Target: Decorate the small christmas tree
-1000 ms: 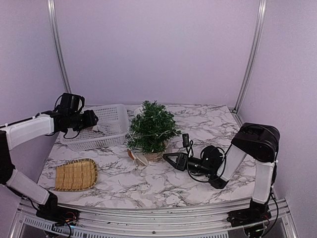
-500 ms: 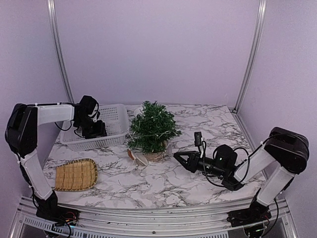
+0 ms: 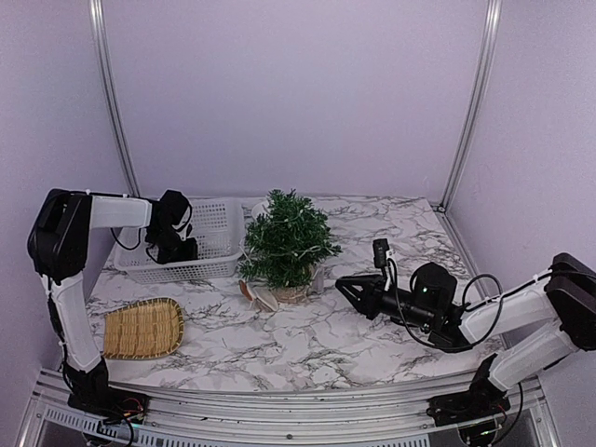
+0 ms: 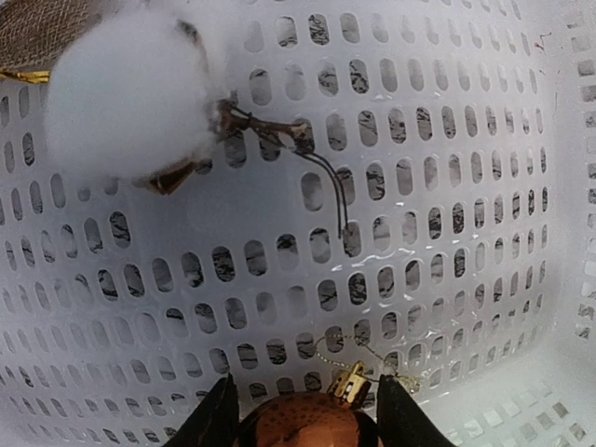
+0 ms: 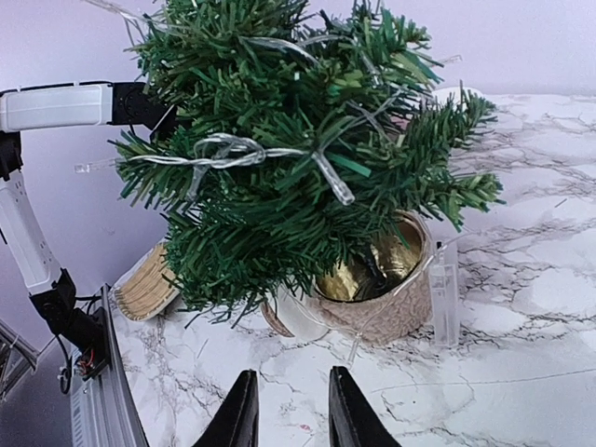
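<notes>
Left fingers (image 4: 216,419) pinch a brown bauble (image 4: 303,426) in the white basket (image 4: 466,233); right fingers (image 5: 244,414) slightly spread, empty

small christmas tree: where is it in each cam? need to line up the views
Top external: the small christmas tree stands mid-table, just right of the white basket.
Left wrist: not in it; only the basket's inside, a white fluffy ornament and a brown bauble.
Right wrist: it fills the upper middle.
Shared landmark: the woven tray, front-left in top external, low left behind the tree in right wrist.
</notes>
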